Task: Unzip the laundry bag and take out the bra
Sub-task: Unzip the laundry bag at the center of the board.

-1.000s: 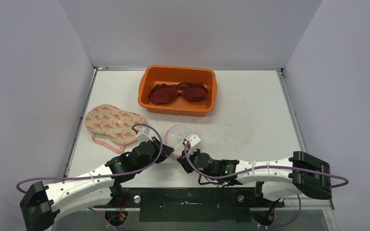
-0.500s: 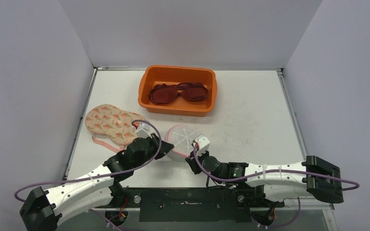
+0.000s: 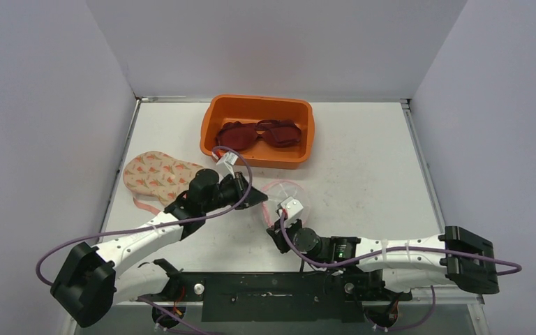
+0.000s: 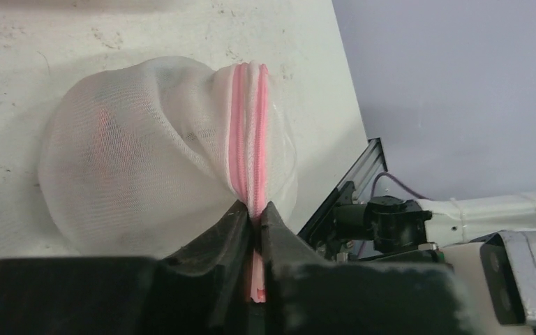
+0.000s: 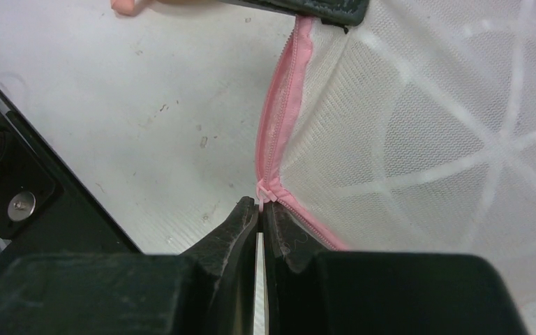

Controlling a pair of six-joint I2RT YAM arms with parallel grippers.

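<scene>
The laundry bag (image 3: pixel 287 197) is a round white mesh pouch with a pink zipper (image 4: pixel 248 132), lying between the two arms. My left gripper (image 4: pixel 254 213) is shut on the pink zipper tape at the bag's edge, also seen from above (image 3: pixel 259 199). The right gripper (image 5: pixel 260 208) is shut on the small pink zipper pull (image 5: pixel 264 190), at the bag's near side (image 3: pixel 273 227). The zipper band (image 5: pixel 283 118) runs taut between the two grips. A faint reddish patch (image 4: pixel 102 120) shows through the mesh; whether it is the bra I cannot tell.
An orange bin (image 3: pixel 211 130) at the back holds a dark red bra (image 3: pixel 262 132). A peach floral padded piece (image 3: pixel 155 174) with a pink strap lies at the left, just behind the left arm. The black frame rail (image 3: pixel 272 289) runs along the near edge.
The left arm has swung up and to the right, pulling its end of the bag away from the near edge. The bag has shifted right. The right gripper keeps its hold on the pull.
</scene>
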